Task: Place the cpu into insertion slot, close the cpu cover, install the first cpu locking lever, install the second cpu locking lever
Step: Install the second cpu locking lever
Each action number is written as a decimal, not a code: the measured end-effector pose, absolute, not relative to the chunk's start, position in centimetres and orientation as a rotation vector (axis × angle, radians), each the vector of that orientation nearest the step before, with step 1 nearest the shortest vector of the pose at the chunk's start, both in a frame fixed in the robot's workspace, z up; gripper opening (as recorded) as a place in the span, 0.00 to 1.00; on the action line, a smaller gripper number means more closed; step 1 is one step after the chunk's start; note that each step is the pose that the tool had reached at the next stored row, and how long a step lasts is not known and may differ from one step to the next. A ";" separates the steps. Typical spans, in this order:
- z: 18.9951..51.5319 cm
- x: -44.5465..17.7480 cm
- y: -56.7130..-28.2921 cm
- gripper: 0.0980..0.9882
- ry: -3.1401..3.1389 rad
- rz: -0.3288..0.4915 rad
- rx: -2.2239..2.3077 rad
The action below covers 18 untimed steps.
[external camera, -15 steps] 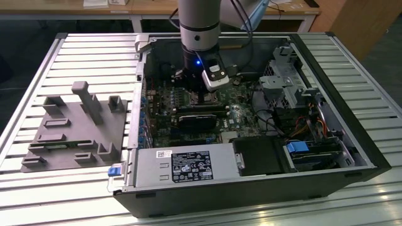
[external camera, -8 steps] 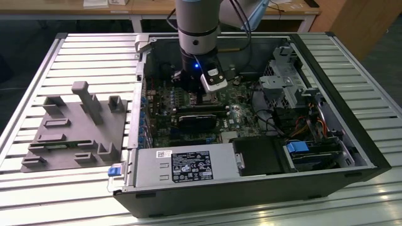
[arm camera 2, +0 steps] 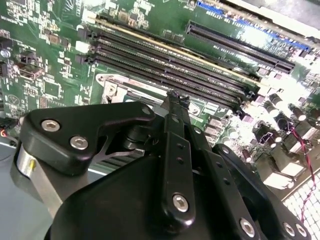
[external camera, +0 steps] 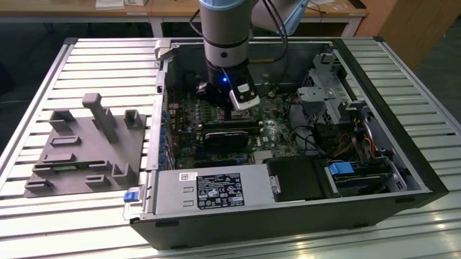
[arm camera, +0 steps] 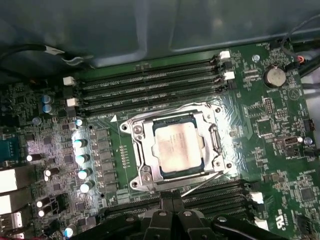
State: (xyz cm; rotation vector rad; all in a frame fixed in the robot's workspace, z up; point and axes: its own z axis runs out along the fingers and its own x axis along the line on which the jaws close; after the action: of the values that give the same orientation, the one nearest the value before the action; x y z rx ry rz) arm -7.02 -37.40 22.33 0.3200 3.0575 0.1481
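Sitting in the insertion slot [arm camera: 176,150], the cpu [arm camera: 176,148]; jaws pressed together, empty.

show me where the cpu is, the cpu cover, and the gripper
cpu [arm camera: 177,148], first wrist view, middle of its pale metal top.
cpu cover [arm camera: 140,153], first wrist view, one side of its metal frame.
gripper [arm camera: 172,201], first wrist view, at the fingertips.

The hand [arm camera 2: 172,100] hangs over the insertion slot [arm camera 2: 117,90] — beside long memory slots [arm camera 2: 170,65].
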 end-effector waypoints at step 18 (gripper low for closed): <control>21.7 -7.6 -39.7 0.00 3.058 0.300 0.316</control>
State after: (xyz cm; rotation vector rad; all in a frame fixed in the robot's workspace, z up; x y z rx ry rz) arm -7.59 -39.67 21.67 0.3159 3.0577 0.2996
